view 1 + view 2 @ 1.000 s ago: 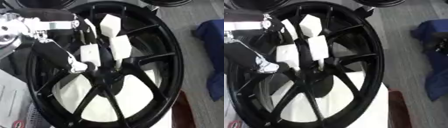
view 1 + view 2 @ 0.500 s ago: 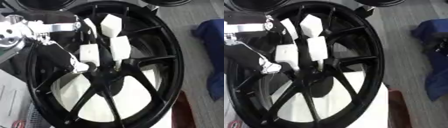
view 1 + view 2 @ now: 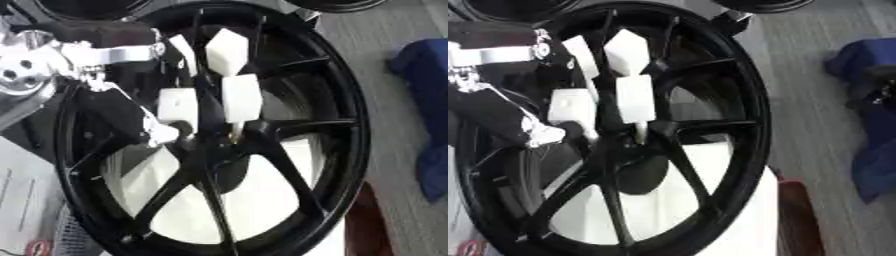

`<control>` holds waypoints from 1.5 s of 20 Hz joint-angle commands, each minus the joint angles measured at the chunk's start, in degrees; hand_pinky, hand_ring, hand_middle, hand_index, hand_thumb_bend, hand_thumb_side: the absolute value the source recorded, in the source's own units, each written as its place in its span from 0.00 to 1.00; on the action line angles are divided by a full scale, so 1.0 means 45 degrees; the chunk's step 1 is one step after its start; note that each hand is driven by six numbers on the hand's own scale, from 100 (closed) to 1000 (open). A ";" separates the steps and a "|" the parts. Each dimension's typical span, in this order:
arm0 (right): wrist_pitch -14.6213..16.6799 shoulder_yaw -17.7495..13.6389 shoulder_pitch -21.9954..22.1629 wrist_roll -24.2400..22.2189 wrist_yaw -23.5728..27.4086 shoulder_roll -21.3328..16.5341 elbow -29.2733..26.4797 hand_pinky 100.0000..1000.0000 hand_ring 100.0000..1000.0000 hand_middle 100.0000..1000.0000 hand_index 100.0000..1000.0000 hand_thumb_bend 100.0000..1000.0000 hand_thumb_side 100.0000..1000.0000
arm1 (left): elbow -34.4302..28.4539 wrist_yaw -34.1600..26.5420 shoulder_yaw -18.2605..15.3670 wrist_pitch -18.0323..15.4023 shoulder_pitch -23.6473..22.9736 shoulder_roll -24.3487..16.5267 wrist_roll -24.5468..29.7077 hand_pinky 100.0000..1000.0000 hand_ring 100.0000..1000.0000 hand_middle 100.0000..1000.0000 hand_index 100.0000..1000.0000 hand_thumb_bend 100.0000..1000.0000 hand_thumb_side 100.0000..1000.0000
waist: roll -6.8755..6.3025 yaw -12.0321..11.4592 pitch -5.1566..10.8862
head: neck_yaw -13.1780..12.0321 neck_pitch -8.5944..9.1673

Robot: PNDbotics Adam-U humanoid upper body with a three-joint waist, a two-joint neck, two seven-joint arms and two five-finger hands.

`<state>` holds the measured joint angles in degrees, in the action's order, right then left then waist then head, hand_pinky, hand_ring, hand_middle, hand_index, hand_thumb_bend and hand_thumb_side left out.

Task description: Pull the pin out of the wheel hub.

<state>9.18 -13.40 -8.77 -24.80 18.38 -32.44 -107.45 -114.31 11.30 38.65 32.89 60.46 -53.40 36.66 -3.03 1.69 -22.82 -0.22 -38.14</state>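
A black spoked wheel (image 3: pixel 341 100) lies flat on a white table (image 3: pixel 262 200). My left hand (image 3: pixel 178 106), black and silver, reaches in from the left over the hub (image 3: pixel 219 155). Its fingers (image 3: pixel 241 97) curl down at the hub's centre. A thin pale pin (image 3: pixel 639 132) sticks out below one white block, its lower end at the hub and its top hidden by the block. The thumb's pad sits just to the left. My right hand shows in no view.
A blue cloth-like thing (image 3: pixel 424 125) lies on the grey floor to the right. More black wheels (image 3: pixel 763 4) are at the top edge. Papers (image 3: pixel 22 200) lie at the lower left, and a dark red thing (image 3: pixel 798 220) sits at the table's lower right.
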 commanded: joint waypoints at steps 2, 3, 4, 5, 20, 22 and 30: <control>-0.0023 -0.0131 -0.0060 0.0009 0.0089 -0.0226 -0.0096 0.81 0.59 0.54 0.78 0.00 0.81 | -0.0062 0.0051 -0.0244 0.2222 -0.0077 -0.0494 0.2440 0.52 0.44 0.43 0.58 0.14 0.13 | 0.0055 -0.0025 0.0275 | -0.0002 0.0070; -0.0033 -0.0127 -0.0067 0.0007 0.0101 -0.0228 -0.0099 0.81 0.59 0.54 0.78 0.00 0.81 | -0.0062 0.0074 -0.0269 0.2154 -0.0134 -0.0540 0.2423 0.52 0.45 0.44 0.58 0.14 0.09 | 0.0052 -0.0026 0.0282 | -0.0003 0.0069; -0.0040 -0.0124 -0.0072 0.0005 0.0117 -0.0227 -0.0105 0.81 0.59 0.54 0.78 0.00 0.81 | -0.0062 0.0110 -0.0284 0.2098 -0.0184 -0.0574 0.2417 0.52 0.45 0.44 0.58 0.14 0.07 | 0.0050 -0.0023 0.0287 | -0.0008 0.0072; -0.0042 -0.0125 -0.0074 0.0009 0.0135 -0.0224 -0.0115 0.81 0.59 0.54 0.78 0.00 0.81 | -0.0062 0.0141 -0.0284 0.2042 -0.0224 -0.0594 0.2432 0.52 0.45 0.44 0.59 0.14 0.03 | 0.0051 -0.0016 0.0294 | -0.0013 0.0077; -0.0046 -0.0154 -0.0015 0.0067 0.0115 -0.0179 -0.0080 0.81 0.59 0.54 0.78 0.00 0.82 | -0.0062 0.0333 -0.0488 0.1729 -0.0293 -0.0605 0.1983 0.45 0.31 0.28 0.42 0.00 0.00 | 0.0053 0.0014 0.0293 | -0.0011 0.0106; -0.0046 -0.0151 -0.0008 0.0063 0.0116 -0.0180 -0.0073 0.81 0.59 0.55 0.78 0.00 0.82 | -0.0062 0.0330 -0.0603 0.1543 -0.0264 -0.0619 0.1752 0.45 0.28 0.25 0.38 0.00 0.00 | 0.0055 0.0006 0.0305 | -0.0001 0.0103; -0.0033 -0.0191 0.0054 0.0108 0.0143 -0.0219 -0.0068 0.81 0.59 0.55 0.78 0.00 0.82 | -0.0062 0.0092 -0.1268 0.0450 -0.0034 -0.0768 0.1034 0.42 0.22 0.19 0.31 0.07 0.00 | 0.0022 -0.0030 0.0383 | 0.0087 0.0072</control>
<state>9.02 -13.45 -8.47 -24.60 18.73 -32.43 -107.24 -114.34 12.06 34.60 31.77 59.14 -54.97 37.78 -3.08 1.59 -22.72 0.08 -38.15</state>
